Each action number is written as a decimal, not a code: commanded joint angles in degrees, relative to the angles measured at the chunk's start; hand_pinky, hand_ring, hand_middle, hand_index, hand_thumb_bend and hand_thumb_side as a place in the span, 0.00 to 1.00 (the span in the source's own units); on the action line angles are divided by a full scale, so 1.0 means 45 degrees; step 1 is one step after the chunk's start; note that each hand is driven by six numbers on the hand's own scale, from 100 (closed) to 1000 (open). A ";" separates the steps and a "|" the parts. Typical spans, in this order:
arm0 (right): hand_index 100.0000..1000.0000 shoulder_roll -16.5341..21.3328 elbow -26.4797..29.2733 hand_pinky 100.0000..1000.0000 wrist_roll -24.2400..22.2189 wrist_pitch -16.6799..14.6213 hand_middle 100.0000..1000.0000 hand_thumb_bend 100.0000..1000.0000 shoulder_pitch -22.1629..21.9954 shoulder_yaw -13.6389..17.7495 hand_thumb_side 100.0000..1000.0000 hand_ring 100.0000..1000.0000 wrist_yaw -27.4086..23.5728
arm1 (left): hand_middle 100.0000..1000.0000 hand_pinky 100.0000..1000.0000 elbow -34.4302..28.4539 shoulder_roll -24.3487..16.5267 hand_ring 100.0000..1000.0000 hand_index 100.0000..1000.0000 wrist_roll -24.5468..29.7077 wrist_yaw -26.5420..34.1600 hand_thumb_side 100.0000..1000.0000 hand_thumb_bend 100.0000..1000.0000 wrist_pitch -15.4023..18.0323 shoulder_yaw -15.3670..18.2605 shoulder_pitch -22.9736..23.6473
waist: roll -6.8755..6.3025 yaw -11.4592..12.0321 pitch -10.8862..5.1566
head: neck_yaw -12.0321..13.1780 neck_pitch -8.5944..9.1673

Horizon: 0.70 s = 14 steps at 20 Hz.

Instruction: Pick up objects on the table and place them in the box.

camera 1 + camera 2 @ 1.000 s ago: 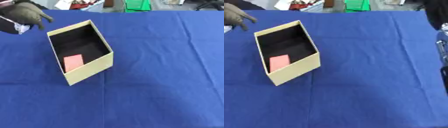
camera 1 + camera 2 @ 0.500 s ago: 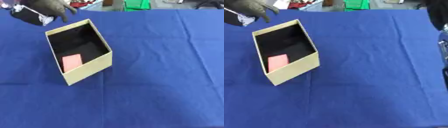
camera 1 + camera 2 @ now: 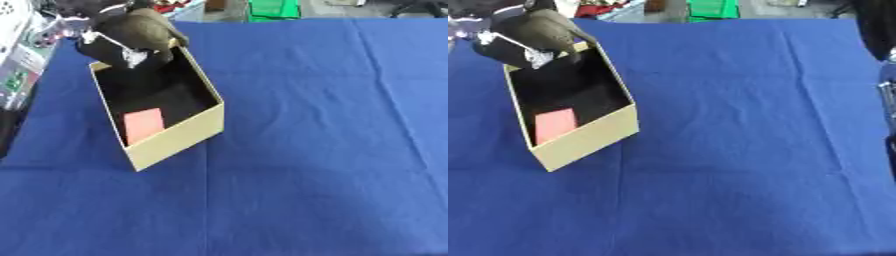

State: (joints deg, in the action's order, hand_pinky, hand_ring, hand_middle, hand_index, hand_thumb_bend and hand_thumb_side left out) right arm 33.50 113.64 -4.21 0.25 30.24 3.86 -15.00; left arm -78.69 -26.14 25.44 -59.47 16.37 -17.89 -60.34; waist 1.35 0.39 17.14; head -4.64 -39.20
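Your left hand [image 3: 140, 31], fingers curled round a grey-brown thing, hangs over the box's [image 3: 175, 142] far end; it looks light and stiff. Right hand partly seen at the right edge.

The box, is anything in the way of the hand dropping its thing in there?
Nothing visible blocks it. The left hand is curled over the far end of the box, holding a grey-brown thing right above the open top. There is no lid, and the only thing inside is a pink card at the near end.
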 commanded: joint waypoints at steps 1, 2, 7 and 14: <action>0.90 0.0147 0.0212 0.83 0.0026 0.0017 0.61 0.00 0.0161 0.0144 0.71 0.78 0.0051 | 0.51 0.50 0.0130 -0.0043 0.62 0.62 0.0048 -0.0050 0.36 0.00 0.0054 -0.0100 -0.0122 | -0.0020 -0.0032 -0.0241 | -0.0037 0.0086; 0.90 0.0139 0.0212 0.83 0.0028 0.0027 0.60 0.00 0.0159 0.0148 0.71 0.78 0.0056 | 0.52 0.52 0.0207 -0.0009 0.63 0.63 0.0062 -0.0072 0.40 0.00 0.0069 -0.0136 -0.0081 | -0.0025 -0.0039 -0.0243 | -0.0049 0.0081; 0.90 0.0084 0.0212 0.83 0.0028 0.0067 0.60 0.00 0.0159 0.0163 0.72 0.78 0.0069 | 0.65 0.64 0.0446 0.0107 0.74 0.73 0.0096 -0.0420 0.57 0.35 0.0229 -0.0310 0.0005 | -0.0042 -0.0069 -0.0254 | -0.0093 0.0075; 0.90 0.0058 0.0212 0.83 0.0066 0.0093 0.60 0.00 0.0121 0.0199 0.72 0.78 0.0079 | 0.81 0.78 0.0515 0.0005 0.90 0.89 0.0902 -0.2136 0.66 0.71 0.0595 -0.0309 0.0094 | -0.0036 -0.0058 -0.0254 | -0.0150 0.0014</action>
State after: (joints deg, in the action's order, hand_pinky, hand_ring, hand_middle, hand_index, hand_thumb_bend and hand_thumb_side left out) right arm 32.74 113.64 -3.99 0.56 30.23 4.06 -14.86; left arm -75.91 -25.18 28.76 -67.72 18.87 -19.84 -59.00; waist 1.19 0.12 17.14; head -5.18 -39.22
